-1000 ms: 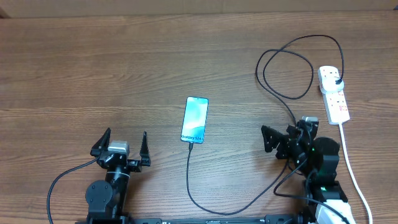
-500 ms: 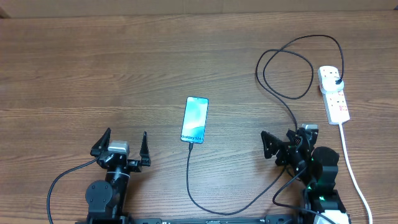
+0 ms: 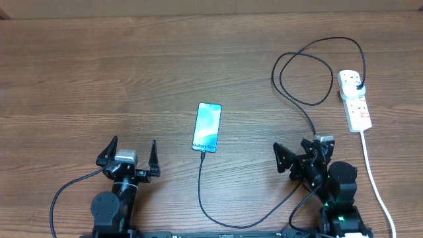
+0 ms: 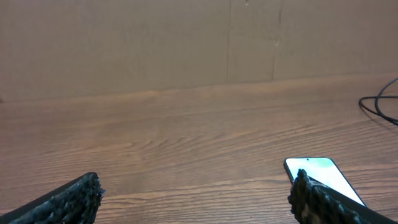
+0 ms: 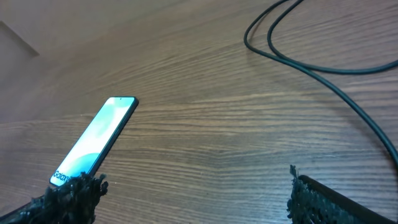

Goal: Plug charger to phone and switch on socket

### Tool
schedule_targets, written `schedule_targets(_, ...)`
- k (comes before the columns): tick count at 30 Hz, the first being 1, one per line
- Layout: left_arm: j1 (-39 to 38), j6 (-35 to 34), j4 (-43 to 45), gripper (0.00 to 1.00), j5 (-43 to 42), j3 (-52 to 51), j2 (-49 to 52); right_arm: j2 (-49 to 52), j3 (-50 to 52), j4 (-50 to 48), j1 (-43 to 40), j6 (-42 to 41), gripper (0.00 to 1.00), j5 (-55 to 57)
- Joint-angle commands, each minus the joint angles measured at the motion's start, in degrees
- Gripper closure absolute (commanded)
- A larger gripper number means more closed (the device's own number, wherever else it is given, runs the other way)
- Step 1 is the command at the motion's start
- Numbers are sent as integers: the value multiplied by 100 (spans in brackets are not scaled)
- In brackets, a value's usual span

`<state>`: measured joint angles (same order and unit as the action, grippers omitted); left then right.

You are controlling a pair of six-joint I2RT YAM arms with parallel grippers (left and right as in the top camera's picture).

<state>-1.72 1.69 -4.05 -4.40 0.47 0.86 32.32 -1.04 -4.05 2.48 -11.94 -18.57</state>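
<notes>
The phone (image 3: 207, 126) lies flat mid-table with a lit cyan screen; it also shows in the left wrist view (image 4: 323, 177) and the right wrist view (image 5: 96, 140). The black charger cable (image 3: 201, 192) runs from the phone's near end, loops along the front edge, passes the right arm and loops (image 3: 304, 79) to a black plug (image 3: 359, 86) in the white socket strip (image 3: 354, 100). My left gripper (image 3: 130, 153) is open and empty, left of the phone. My right gripper (image 3: 295, 155) is open and empty, right of the phone, with the cable (image 5: 323, 68) ahead of it.
The socket's thick white cord (image 3: 373, 178) runs down the right side past the right arm to the front edge. A cardboard wall (image 4: 186, 43) stands at the table's far edge.
The right arm has drawn back toward the front edge and a little left, gripper still open. The left arm, phone, cable and socket have not moved.
</notes>
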Motion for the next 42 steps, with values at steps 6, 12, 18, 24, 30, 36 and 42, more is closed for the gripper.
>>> schedule_targets(6,52,70,-17,1,37,-20,-61,-544,59,417,46,28,0,186)
schedule_targets(12,52,70,-17,0,37,-20,-61,-1167,59,752,52,26,0,181)
schedule_targets(18,52,70,-17,0,35,-20,-61,-1532,59,756,232,52,0,201)
schedule_targets(24,52,70,-17,0,35,-20,-61,-1663,59,756,282,52,0,208)
schedule_targets(30,52,70,-17,1,35,-20,-61,-1989,59,761,282,199,0,269)
schedule_targets(36,52,70,-17,0,37,-20,-61,-2723,59,763,282,503,0,271)
schedule_targets(42,52,70,-17,0,35,-20,-61,-3200,59,765,280,809,0,315)
